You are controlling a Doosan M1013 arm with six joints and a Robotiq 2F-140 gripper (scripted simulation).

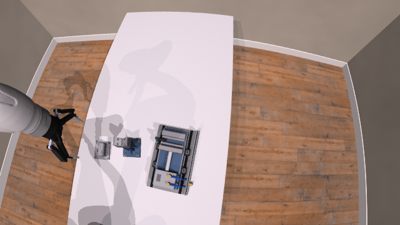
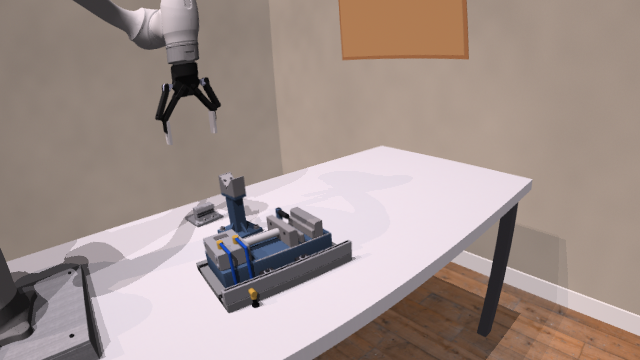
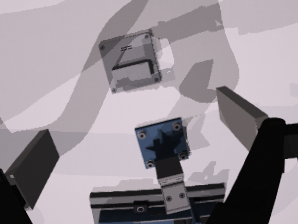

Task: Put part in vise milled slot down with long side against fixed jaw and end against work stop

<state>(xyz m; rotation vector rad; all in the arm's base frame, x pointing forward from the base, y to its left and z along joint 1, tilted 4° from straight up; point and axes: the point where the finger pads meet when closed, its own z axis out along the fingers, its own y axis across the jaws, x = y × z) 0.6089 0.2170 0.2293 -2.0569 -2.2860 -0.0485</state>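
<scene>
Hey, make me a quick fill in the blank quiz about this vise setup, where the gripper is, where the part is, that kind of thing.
1. The gripper hangs high above the table with its fingers ____.
2. The part lies on the ____ plate.
3. The V-block stands on a ____ post.
4. Between the jaws of the vise there is ____ part.

Missing words: open; infeed; blue; no

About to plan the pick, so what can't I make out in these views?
- Part on the infeed plate: too small in top and exterior views to show its slot.
- Work stop: too small to pick out at the vise.
- Vise in wrist view: cut off by the bottom edge and the end effector fingers.
</scene>
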